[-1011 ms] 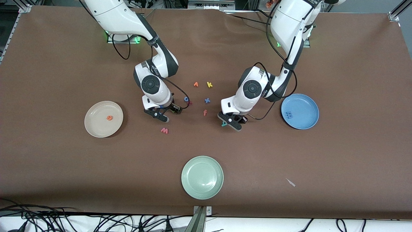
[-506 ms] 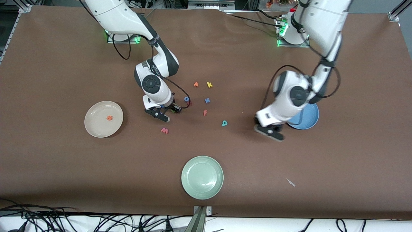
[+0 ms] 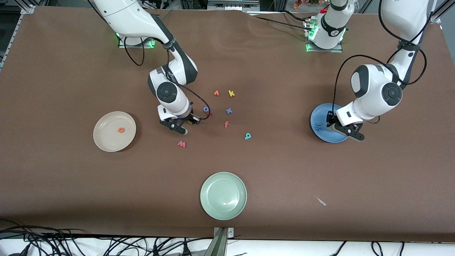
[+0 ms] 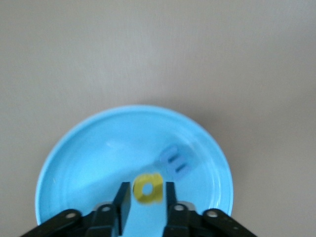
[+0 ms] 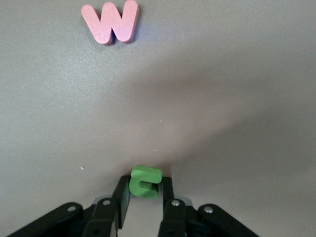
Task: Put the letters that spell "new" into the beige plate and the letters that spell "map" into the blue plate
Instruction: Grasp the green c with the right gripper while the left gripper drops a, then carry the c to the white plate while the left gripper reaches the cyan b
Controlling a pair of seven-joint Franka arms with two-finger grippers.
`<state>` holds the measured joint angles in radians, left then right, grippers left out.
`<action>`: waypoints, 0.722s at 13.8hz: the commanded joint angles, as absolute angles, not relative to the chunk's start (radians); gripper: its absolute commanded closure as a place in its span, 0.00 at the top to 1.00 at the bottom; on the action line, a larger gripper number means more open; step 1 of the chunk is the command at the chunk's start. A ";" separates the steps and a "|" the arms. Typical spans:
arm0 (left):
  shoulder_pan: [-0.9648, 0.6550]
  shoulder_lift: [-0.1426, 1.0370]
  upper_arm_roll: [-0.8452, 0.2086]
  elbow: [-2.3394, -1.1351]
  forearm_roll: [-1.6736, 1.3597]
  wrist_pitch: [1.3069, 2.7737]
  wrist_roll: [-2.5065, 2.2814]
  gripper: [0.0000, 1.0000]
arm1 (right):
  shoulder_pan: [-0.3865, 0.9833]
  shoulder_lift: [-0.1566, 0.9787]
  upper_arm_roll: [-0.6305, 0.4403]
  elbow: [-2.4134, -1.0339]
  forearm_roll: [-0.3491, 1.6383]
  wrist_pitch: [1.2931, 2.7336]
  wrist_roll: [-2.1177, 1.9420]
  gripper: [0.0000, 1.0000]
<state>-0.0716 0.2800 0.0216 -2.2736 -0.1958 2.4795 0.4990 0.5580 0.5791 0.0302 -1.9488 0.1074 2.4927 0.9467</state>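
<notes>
Wrist cams catch what the front cam hides: left gripper pinching yellow letter over blue plate, right gripper clamping green n near w.

The table is wearing a brown matt cover, smooth and flat. The blue plate is looking smooth and glossy, as are the beige plate and the green plate. The pink w and green letter are appearing as soft matt foam.
</notes>
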 commanded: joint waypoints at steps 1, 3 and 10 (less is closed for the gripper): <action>-0.063 0.247 0.000 -2.306 -0.172 2.479 0.496 0.84 | 0.565 0.591 0.032 -1.953 0.120 2.508 0.948 0.28; -0.081 0.250 -0.027 -2.293 -0.181 2.482 0.485 0.81 | 0.563 0.591 0.032 -1.948 0.120 2.508 0.946 0.27; -0.325 0.405 -0.092 -1.976 -0.184 2.493 0.134 0.77 | 0.555 0.589 0.031 -1.919 0.120 2.493 0.934 0.23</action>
<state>-0.2535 0.3086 -0.1024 -2.1241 -0.1959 2.5015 0.2276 0.5579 0.5796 0.0302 -1.9453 0.1074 2.4934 0.9463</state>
